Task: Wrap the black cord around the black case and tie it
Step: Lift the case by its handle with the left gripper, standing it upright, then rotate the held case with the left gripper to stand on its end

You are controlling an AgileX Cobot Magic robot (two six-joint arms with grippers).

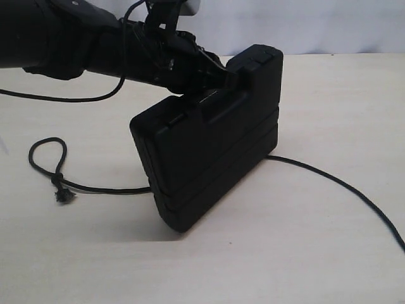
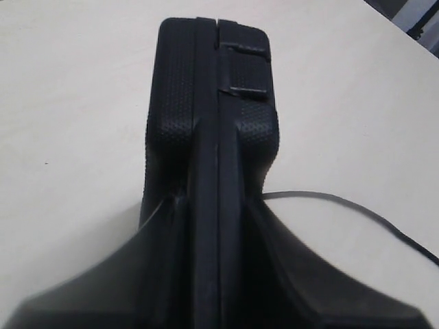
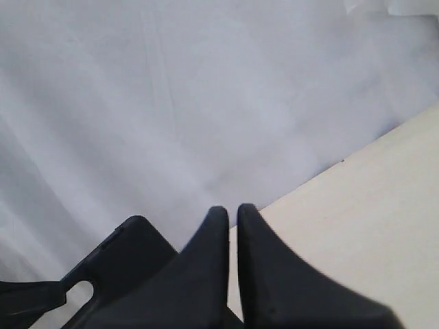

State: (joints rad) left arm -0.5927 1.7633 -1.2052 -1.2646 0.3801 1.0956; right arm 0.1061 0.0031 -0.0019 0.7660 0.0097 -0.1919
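The black case (image 1: pixel 209 145) stands tilted on one long edge on the table, held up at its top by my left gripper (image 1: pixel 218 79), which is shut on its handle edge. In the left wrist view the case (image 2: pixel 212 103) runs away between the two fingers (image 2: pixel 158 253). The black cord (image 1: pixel 95 187) lies on the table and passes under the case: a loop with a knotted end (image 1: pixel 62 195) on the left, a long run (image 1: pixel 342 183) to the right. The cord (image 2: pixel 343 202) shows beside the case. My right gripper (image 3: pixel 233 212) is shut, empty, raised above the table.
The left arm (image 1: pixel 63 38) reaches in from the upper left, with a thin smooth cable (image 1: pixel 63 98) hanging in the air below it. A pale backdrop (image 3: pixel 171 103) rises behind the beige table (image 1: pixel 285 253).
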